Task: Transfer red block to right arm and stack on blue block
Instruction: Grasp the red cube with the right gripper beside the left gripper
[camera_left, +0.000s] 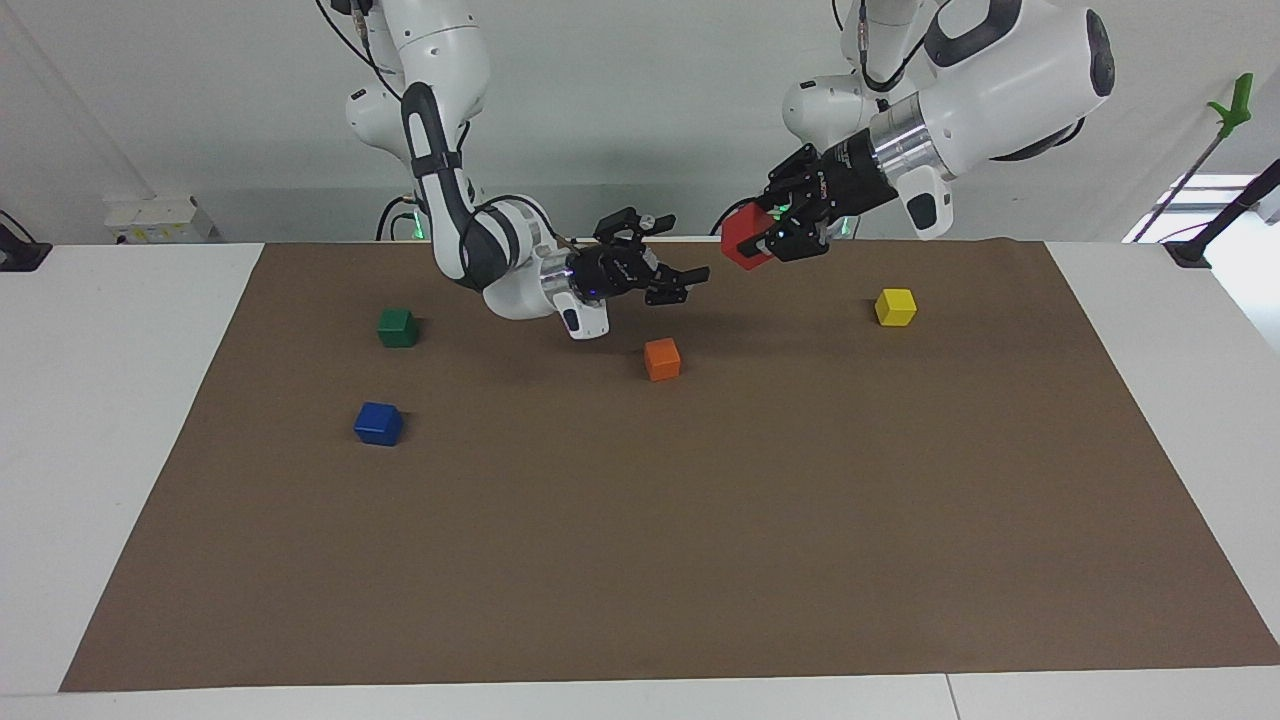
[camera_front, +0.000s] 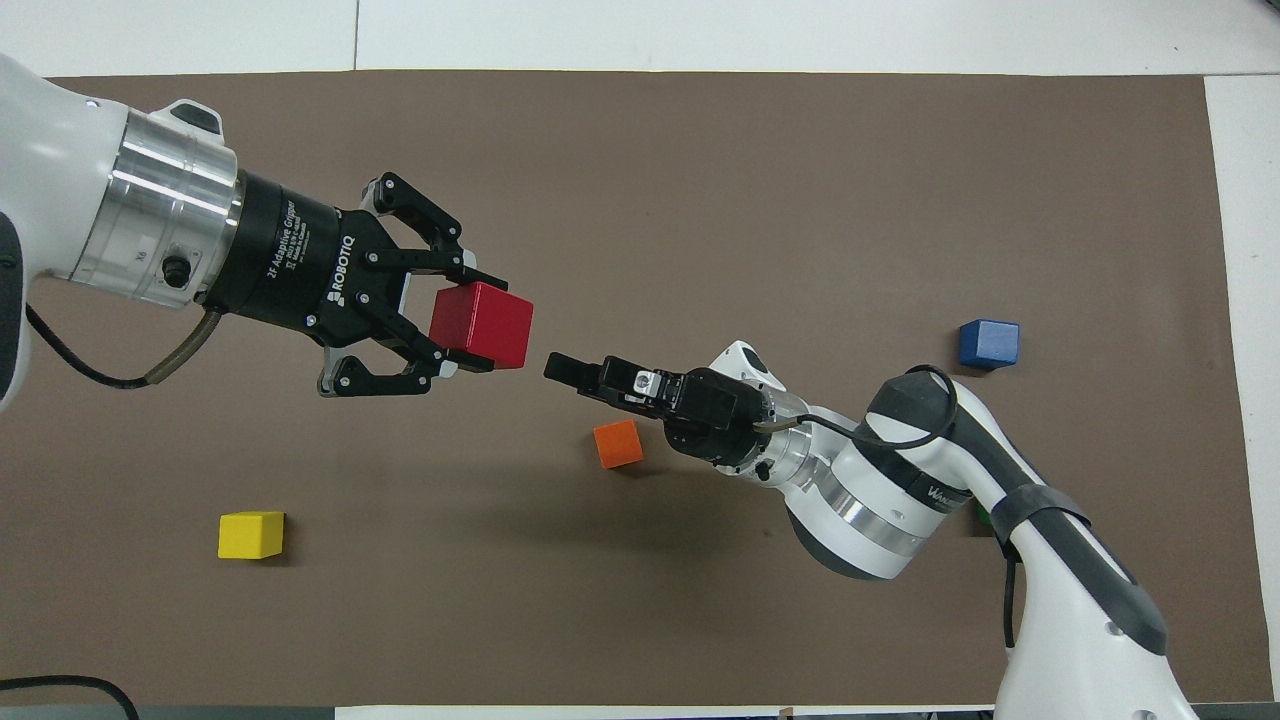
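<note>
Above brown mat (camera_left: 640, 560), red block (camera_left: 746, 236) between left jaws.

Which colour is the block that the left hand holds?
Red; the overhead view shows it best, in the left hand.

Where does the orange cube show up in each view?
Facing view: the orange cube lies on the mat near the middle, below the gap between the two grippers.
Overhead view: the orange cube lies near the middle, just under the right gripper.
Shared landmark: the red block held up in the left gripper.
</note>
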